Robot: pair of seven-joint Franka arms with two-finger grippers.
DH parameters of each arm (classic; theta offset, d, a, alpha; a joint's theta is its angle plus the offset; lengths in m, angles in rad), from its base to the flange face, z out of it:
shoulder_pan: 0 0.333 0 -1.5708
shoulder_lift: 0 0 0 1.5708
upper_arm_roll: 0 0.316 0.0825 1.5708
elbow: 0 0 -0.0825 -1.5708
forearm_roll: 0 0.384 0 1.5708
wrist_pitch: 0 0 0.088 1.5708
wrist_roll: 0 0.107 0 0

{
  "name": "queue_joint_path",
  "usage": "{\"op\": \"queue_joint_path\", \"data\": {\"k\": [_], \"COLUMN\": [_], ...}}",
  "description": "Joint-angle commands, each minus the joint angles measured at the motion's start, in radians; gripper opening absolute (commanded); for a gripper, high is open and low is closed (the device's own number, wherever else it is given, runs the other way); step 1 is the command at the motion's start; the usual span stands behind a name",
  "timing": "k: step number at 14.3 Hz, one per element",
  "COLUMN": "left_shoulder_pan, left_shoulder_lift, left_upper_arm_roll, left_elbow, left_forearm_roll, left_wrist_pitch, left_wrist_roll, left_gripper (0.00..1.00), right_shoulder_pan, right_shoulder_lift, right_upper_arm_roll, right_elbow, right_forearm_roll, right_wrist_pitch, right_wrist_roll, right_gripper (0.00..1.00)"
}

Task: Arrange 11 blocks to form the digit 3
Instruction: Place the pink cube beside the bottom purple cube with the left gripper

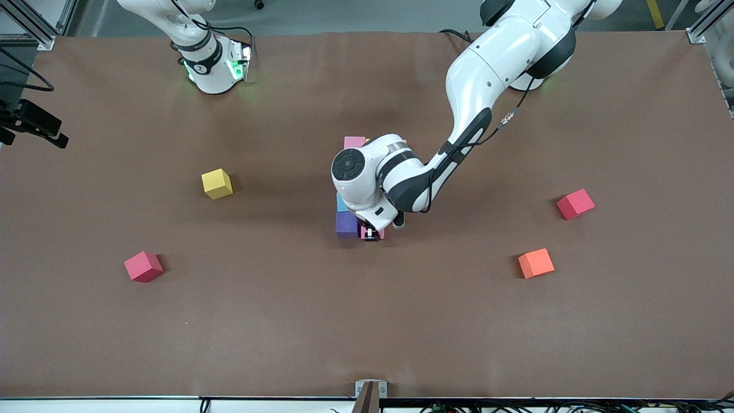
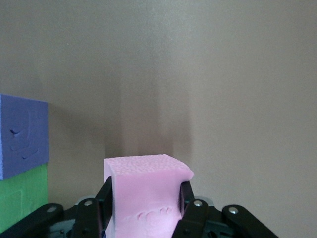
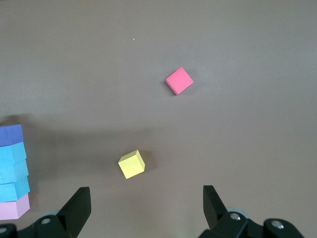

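Bench (image 1: pixel 367 321): brown, blocks mid-bench.
Left pincer (image 2: pixel 144 198): clenched on pink block (image 2: pixel 143 193), beside purple block (image 1: pixel 346 225).
Right pincer (image 3: pixel 146 208): released, waiting above yellow block (image 1: pixel 217 183).
Orange block (image 1: pixel 536 263): loose, toward left arm's end.

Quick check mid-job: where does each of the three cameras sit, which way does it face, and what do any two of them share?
Front view: high across the table, facing both arm bases; the left gripper is low at the block figure, with both arms showing.
Left wrist view: on the left wrist, facing the table; its fingers clamp a pink block beside purple and green blocks.
Right wrist view: on the waiting right arm, high, looking down; the right gripper is open.
Shared: the yellow block appears in the front and right wrist views.
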Motion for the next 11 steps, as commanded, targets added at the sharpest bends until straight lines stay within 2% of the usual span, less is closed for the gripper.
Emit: {"op": "queue_joint_path", "data": {"k": [1, 8, 11], "left_shoulder_pan": [-0.012, -0.015, -0.015], "left_shoulder_lift": [-0.007, 0.001, 0.006], "left_upper_arm_roll": [0.015, 0.017, 0.017], "left_elbow": [0.008, 0.008, 0.007], "left_forearm_roll": [0.008, 0.008, 0.008], "left_wrist_pitch": [0.012, 0.031, 0.031], "left_wrist_roll": [0.001, -0.001, 0.002], "left_gripper": [0.27, 0.28, 0.32], "right_shoulder_pan": [-0.011, -0.011, -0.011], "right_shoulder_lift": [0.003, 0.003, 0.003], "right_upper_arm_roll": [0.011, 0.011, 0.011], "right_elbow": [0.009, 0.009, 0.009], "right_forearm_roll": [0.000, 0.000, 0.000], "right_wrist_pitch": [-0.004, -0.004, -0.004], "right_wrist_roll": [0.002, 0.002, 0.002], "right_gripper": [1.00, 1.00, 1.00]}}
